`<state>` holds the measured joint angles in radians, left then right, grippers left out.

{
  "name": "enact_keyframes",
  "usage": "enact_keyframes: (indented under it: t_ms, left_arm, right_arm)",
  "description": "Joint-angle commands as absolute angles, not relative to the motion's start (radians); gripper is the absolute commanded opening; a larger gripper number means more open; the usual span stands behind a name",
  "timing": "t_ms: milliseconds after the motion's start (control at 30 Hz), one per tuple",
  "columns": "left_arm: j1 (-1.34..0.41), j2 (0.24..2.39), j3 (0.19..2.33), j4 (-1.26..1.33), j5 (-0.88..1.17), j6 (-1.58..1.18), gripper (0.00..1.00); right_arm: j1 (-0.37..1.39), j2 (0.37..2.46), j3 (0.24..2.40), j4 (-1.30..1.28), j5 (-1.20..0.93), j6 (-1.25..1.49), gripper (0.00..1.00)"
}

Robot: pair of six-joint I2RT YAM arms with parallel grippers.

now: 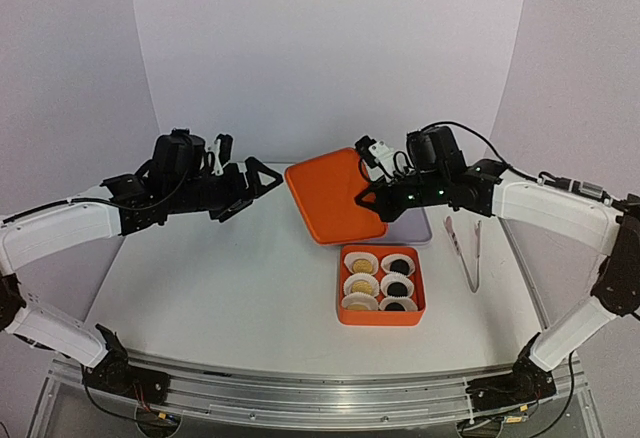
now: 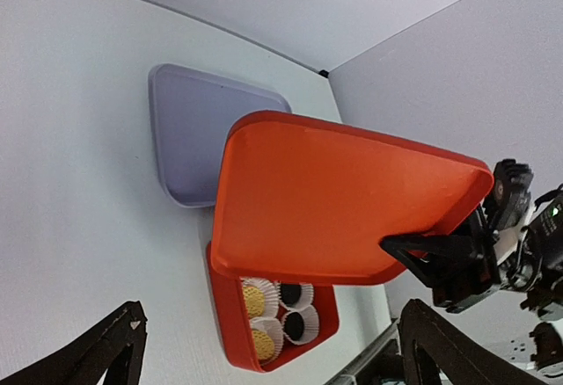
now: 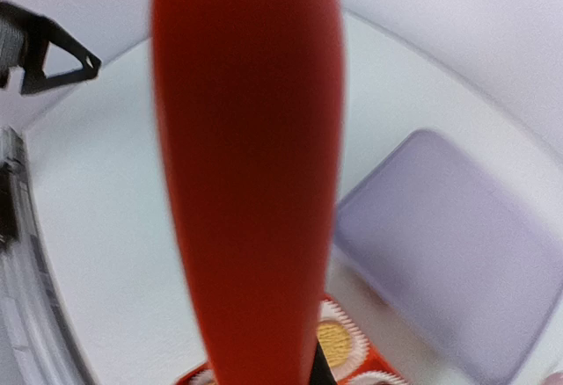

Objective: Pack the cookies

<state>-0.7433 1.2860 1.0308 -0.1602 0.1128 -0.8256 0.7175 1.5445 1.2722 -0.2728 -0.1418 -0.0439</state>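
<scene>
Right gripper [image 1: 368,198] clenched on lid [image 1: 325,203] edge, lid aloft; left gripper [image 1: 250,190] released, apart. Six cookies [image 1: 378,283] sit in box [image 1: 380,319]. Level lid, square corners over box, lower slowly

The orange lid [image 1: 330,198] (tilted, aloft) overhangs the box [image 1: 380,317] from behind.

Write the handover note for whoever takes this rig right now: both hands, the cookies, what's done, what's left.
Left hand: open, empty, beside the orange lid but apart from it.
Right hand: shut on the lid's edge, holding it tilted in the air, off the orange box.
Cookies: all six in paper cups in the box, golden left column, dark right.
Done: cookies packed.
Left: set the lid on the box.
Tongs lie right of the box.
</scene>
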Motion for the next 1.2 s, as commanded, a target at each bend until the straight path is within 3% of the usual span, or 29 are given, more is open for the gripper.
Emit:
enact_keyframes:
  t_ms: [0,233,400,800,1167]
  left_arm:
    - [-0.741,1.288,1.116,-0.044,0.186,-0.940,1.00]
    - [-0.739,1.368,1.206,0.092,0.312,-1.031,0.99]
    - [-0.739,1.418,1.198,0.111,0.356,-1.117,0.99]
    - [-0.740,1.365,1.160,-0.075,0.085,-1.128,0.96]
    - [-0.741,1.496,1.155,0.113,0.115,-1.219,0.87]
  right_arm:
    - [0.800,1.496,1.250,-0.186,0.190,-0.503,0.00]
    - [0.904,1.519,1.168,0.102,0.397,-0.862,0.05]
    - [0.953,1.597,1.184,0.320,0.526,-0.990,0.03]
    - [0.972,1.669,1.208,0.436,0.674,-1.043,0.00]
    - [0.998,1.697,1.182,0.504,0.693,-1.058,0.01]
